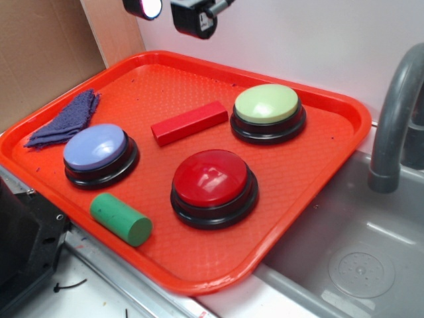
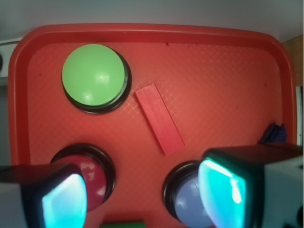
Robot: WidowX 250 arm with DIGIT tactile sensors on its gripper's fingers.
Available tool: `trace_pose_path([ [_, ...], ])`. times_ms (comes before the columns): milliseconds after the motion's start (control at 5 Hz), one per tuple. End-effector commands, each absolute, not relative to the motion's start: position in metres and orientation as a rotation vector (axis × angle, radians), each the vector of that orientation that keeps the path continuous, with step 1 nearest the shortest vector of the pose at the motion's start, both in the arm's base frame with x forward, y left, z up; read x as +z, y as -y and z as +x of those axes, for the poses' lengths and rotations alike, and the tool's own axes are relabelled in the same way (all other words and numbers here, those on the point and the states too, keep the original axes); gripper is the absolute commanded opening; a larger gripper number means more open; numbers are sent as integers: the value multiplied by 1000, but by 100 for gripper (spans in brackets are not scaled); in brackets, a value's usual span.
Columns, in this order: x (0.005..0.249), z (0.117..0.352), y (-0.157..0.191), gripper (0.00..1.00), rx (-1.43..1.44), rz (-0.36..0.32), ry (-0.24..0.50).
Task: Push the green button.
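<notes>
The green button (image 1: 266,104) is a pale lime dome on a black base at the back right of the red tray (image 1: 331,159). In the wrist view it (image 2: 91,75) lies at upper left. My gripper (image 1: 179,12) hangs high above the tray's back edge, well left of the green button and touching nothing. In the wrist view the gripper (image 2: 142,194) is open and empty, its fingertips (image 2: 64,202) wide apart over the red button (image 2: 95,178) and the lavender button (image 2: 187,202).
A red bar block (image 1: 189,122) lies mid-tray, left of the green button. The red button (image 1: 211,179), lavender button (image 1: 96,147), a dark green cylinder (image 1: 121,219) and a purple cloth (image 1: 69,118) also sit on the tray. A grey faucet (image 1: 392,126) and sink (image 1: 358,265) are at right.
</notes>
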State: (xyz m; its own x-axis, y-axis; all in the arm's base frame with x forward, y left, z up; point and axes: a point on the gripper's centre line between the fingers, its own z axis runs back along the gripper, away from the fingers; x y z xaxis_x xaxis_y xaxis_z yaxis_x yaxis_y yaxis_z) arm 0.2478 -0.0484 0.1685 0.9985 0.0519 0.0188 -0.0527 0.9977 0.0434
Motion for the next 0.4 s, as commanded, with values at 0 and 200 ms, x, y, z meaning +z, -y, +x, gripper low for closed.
trace_pose_path([
  [0,200,245,44,100,91,26,27],
  [200,205,239,44,100,95,22,23],
])
